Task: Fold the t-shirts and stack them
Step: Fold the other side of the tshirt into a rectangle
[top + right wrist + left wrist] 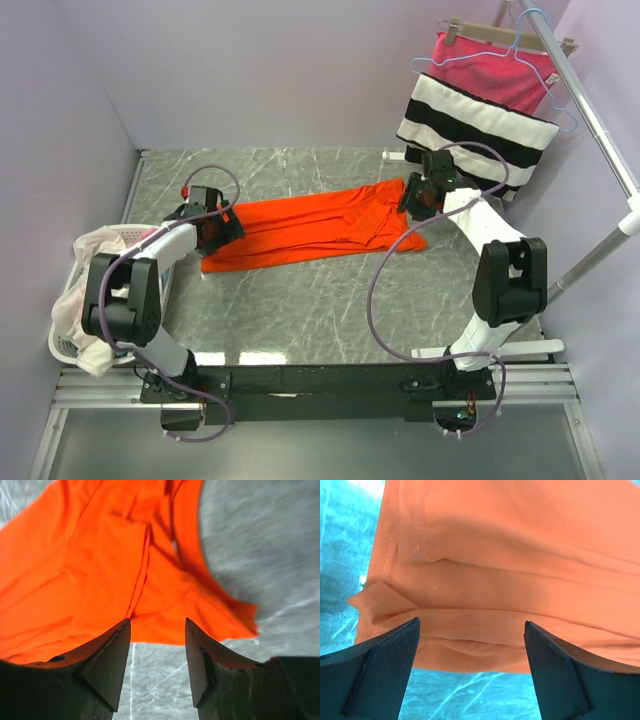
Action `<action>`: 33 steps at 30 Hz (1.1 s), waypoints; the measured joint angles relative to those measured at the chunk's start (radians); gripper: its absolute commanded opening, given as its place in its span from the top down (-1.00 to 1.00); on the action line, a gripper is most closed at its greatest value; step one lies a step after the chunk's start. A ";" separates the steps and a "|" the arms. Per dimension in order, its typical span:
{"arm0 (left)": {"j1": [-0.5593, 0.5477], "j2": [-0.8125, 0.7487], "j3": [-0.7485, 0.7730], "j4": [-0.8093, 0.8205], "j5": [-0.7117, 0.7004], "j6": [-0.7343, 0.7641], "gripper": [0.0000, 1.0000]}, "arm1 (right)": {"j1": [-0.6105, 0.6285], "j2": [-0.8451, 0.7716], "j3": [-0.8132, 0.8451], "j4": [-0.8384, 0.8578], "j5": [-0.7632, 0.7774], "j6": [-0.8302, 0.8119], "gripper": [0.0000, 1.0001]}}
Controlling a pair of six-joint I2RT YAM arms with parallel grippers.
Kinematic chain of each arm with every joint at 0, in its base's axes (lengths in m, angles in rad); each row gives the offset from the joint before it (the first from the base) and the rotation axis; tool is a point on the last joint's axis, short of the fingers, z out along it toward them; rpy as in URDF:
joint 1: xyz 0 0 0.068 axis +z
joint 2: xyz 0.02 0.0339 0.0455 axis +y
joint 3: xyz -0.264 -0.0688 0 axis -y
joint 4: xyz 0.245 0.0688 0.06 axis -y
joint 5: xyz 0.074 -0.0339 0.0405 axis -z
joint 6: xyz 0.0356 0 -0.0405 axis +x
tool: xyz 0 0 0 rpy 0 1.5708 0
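Note:
The orange-red t-shirt (312, 232) lies folded into a long band across the middle of the marble table. My left gripper (216, 228) hovers open at its left end; in the left wrist view the hem (510, 605) lies just beyond the spread fingers (385, 660). My right gripper (420, 196) hovers open at the right end; in the right wrist view the shirt's sleeve and neck area (165, 590) lies in front of the fingertips (112, 650). Cream-white and pale pink shirts (100, 245) lie bunched in the basket at the left.
A white laundry basket (62, 345) stands at the table's left edge. A pink cloth with black and white stripes (480, 105) hangs on a hanger from the rack (590, 110) at the back right. Purple walls enclose the table.

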 measured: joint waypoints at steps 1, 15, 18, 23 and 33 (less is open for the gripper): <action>0.000 -0.007 0.005 -0.003 0.001 0.000 -0.83 | 0.006 0.011 -0.001 0.000 -0.011 0.006 -0.09; 0.000 -0.035 0.017 -0.010 0.014 0.015 -0.85 | 0.061 0.162 -0.008 0.078 -0.212 0.068 -0.02; 0.000 -0.035 0.017 -0.014 0.014 0.016 -0.85 | 0.073 0.197 -0.011 0.086 -0.233 0.079 -0.02; 0.000 -0.035 0.017 -0.016 0.014 0.016 -0.85 | 0.082 0.230 -0.011 0.109 -0.247 0.086 0.02; 0.000 -0.034 0.017 -0.019 0.012 0.023 -0.86 | 0.084 0.274 -0.011 0.130 -0.262 0.087 0.79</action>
